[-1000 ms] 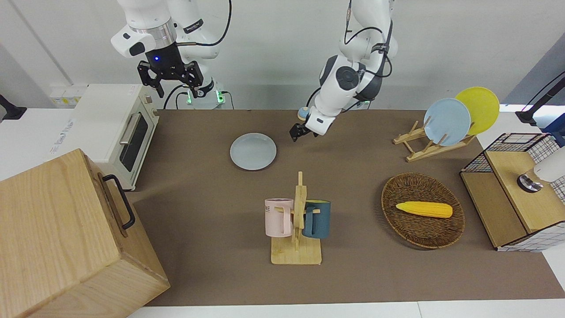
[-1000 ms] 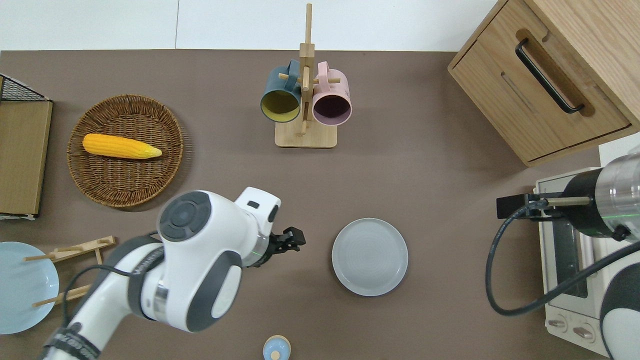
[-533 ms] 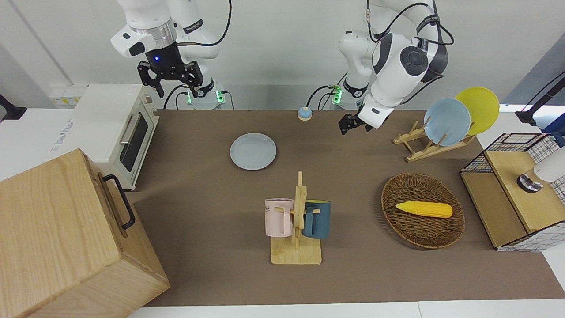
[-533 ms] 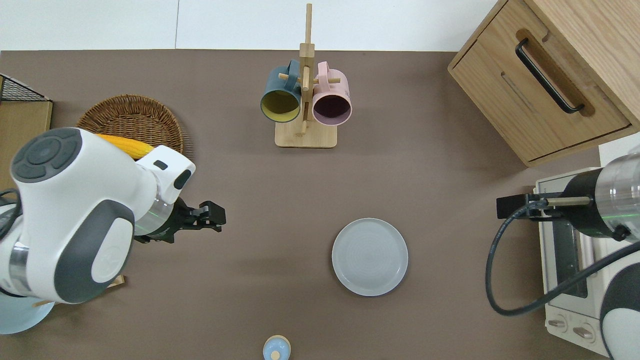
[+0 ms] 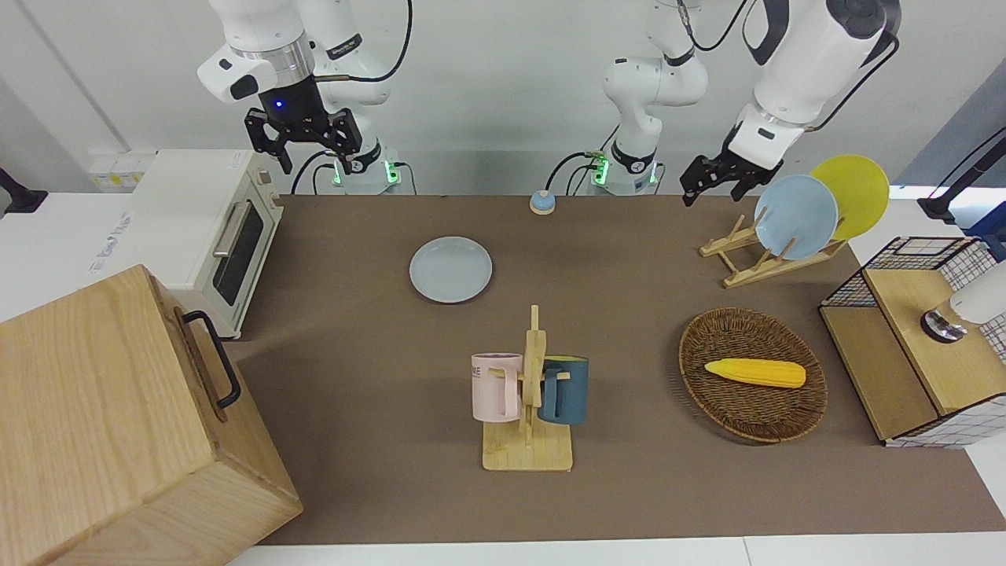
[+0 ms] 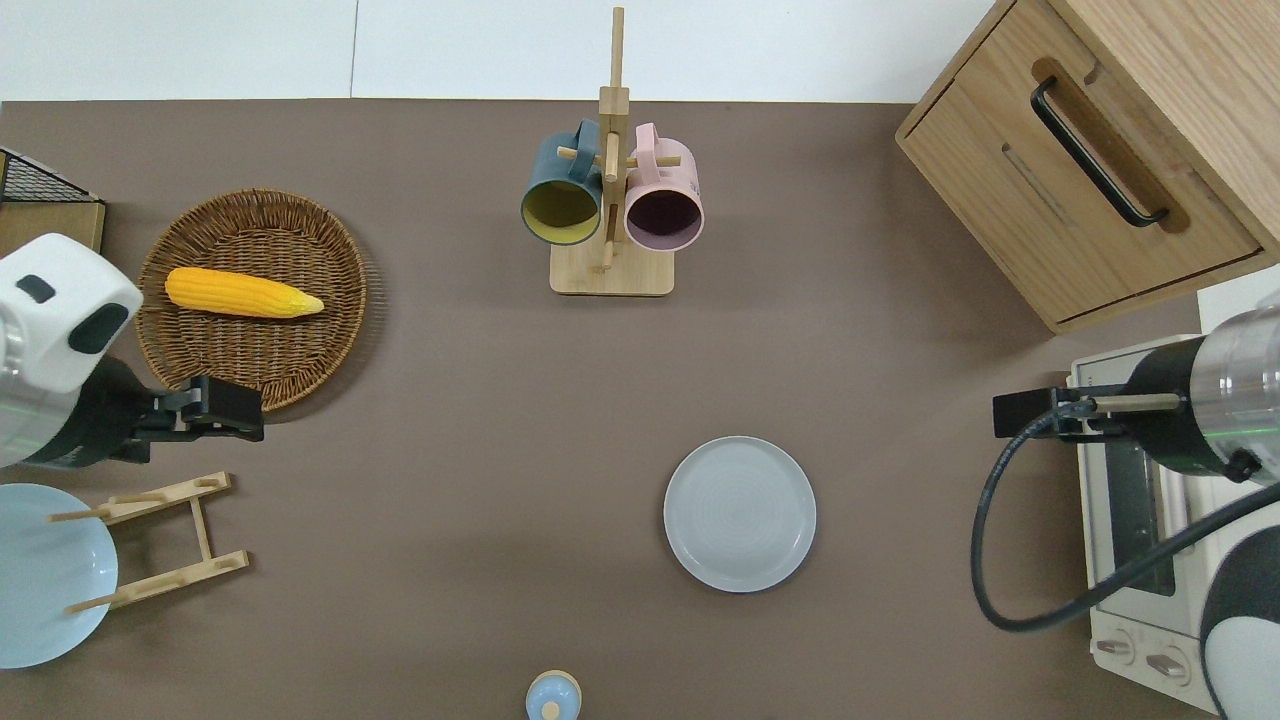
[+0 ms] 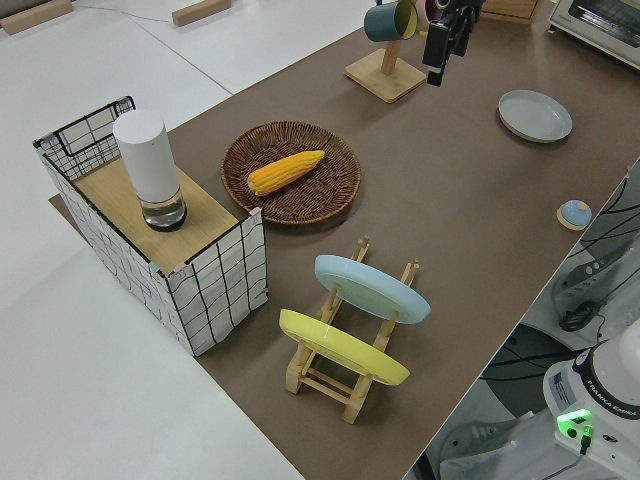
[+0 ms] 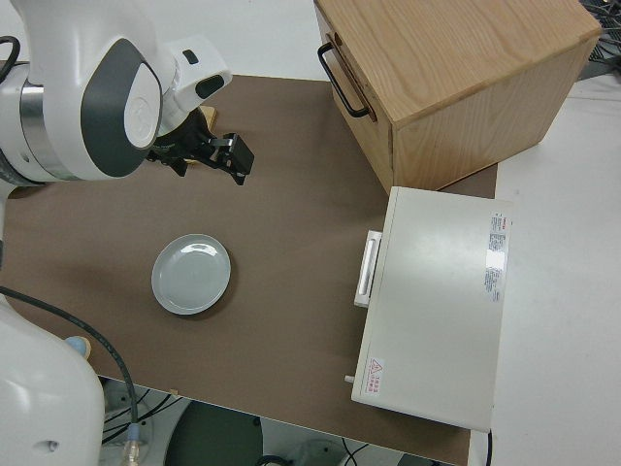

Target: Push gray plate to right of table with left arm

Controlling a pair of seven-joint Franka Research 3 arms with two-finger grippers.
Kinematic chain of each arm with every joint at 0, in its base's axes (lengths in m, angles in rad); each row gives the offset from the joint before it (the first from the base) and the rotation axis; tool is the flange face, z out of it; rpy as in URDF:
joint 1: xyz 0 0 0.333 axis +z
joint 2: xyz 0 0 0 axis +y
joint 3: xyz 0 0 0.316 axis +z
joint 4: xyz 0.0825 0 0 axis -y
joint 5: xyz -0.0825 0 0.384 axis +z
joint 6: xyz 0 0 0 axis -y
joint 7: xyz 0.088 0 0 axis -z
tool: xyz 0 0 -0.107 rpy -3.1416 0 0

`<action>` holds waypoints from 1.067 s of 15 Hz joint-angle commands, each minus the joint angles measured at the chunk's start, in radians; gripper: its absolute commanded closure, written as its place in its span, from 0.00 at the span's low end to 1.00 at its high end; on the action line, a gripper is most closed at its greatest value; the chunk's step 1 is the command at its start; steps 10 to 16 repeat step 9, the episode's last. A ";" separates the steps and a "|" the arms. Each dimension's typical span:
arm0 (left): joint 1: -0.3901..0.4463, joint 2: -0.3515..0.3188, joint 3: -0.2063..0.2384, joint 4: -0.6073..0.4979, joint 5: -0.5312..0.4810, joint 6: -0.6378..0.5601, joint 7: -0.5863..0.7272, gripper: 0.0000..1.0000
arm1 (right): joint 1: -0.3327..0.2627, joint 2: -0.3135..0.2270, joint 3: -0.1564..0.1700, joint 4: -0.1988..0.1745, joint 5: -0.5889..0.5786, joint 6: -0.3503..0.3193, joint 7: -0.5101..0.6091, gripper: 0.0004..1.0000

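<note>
Gray plate (image 6: 740, 514) sits flat on the brown table (image 6: 450, 560), nearer the robots than the mug stand (image 6: 611, 270). Left gripper (image 6: 235, 410) hangs over the wicker basket's (image 6: 300, 370) edge, well apart from it; its fingers are wide open. Right arm's parked, fingers apart.

Quick count of what's on the table (image 6: 850, 330): three plates total, one gray plate (image 6: 740, 513) lying flat, plus a sky-blue plate (image 5: 796, 216) and a yellow plate (image 5: 853, 195) standing in one wooden plate rack (image 6: 165, 541). Two mugs, a teal mug (image 6: 561, 197) and a pink mug (image 6: 662, 203), hang on one mug stand (image 6: 611, 265). One wicker basket (image 6: 262, 370) with one corn cob (image 6: 241, 293). One toaster oven (image 5: 200, 228), one wooden cabinet (image 5: 118, 424), one wire crate (image 7: 190, 290), one white cylinder (image 7: 148, 168), one small blue bell (image 6: 552, 696). Two robot arms.
</note>
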 commanded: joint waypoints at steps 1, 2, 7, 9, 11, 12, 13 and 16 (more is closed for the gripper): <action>0.036 0.017 -0.019 0.063 0.057 -0.023 0.024 0.01 | -0.024 -0.027 0.014 -0.027 0.021 -0.001 0.010 0.01; 0.039 0.019 -0.019 0.076 0.057 -0.023 0.024 0.00 | -0.024 -0.027 0.014 -0.027 0.021 0.000 0.010 0.00; 0.078 0.017 -0.045 0.077 0.058 -0.025 0.023 0.01 | -0.024 -0.027 0.014 -0.027 0.021 0.000 0.012 0.00; 0.078 0.017 -0.047 0.077 0.058 -0.025 0.021 0.01 | -0.024 -0.027 0.014 -0.027 0.021 0.000 0.010 0.00; 0.078 0.017 -0.047 0.077 0.058 -0.025 0.021 0.01 | -0.024 -0.027 0.014 -0.027 0.021 0.000 0.010 0.00; 0.078 0.017 -0.047 0.077 0.058 -0.025 0.021 0.01 | -0.024 -0.027 0.014 -0.027 0.021 0.000 0.010 0.00; 0.078 0.017 -0.047 0.077 0.058 -0.025 0.021 0.01 | -0.024 -0.027 0.014 -0.027 0.021 0.000 0.010 0.00; 0.078 0.017 -0.047 0.077 0.058 -0.025 0.021 0.01 | -0.024 -0.027 0.014 -0.027 0.021 0.000 0.010 0.00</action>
